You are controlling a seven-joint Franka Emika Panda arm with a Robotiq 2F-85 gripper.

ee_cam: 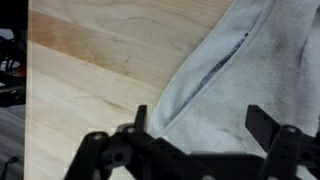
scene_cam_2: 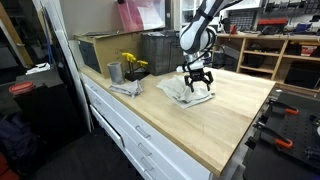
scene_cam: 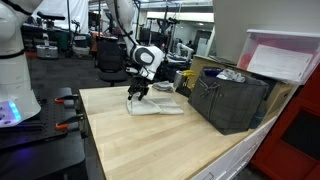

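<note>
A pale grey cloth (ee_cam: 235, 80) lies crumpled on the light wooden tabletop (ee_cam: 100, 60). In both exterior views my gripper (scene_cam: 139, 92) (scene_cam_2: 197, 80) hangs just above this cloth (scene_cam: 160, 105) (scene_cam_2: 190, 95), pointing down. The wrist view shows the gripper (ee_cam: 200, 125) open, its two black fingers (ee_cam: 140, 120) spread wide over the cloth's folded edge with nothing clamped between them. Whether the fingertips touch the fabric cannot be told.
A dark mesh crate (scene_cam: 235, 98) (scene_cam_2: 160, 50) stands near the cloth, with a clear box (scene_cam: 285, 55) with pink contents behind it. A metal cup beside some yellow things (scene_cam_2: 125, 70) sits toward one table edge. Clamps (scene_cam: 65, 100) lie on a side bench.
</note>
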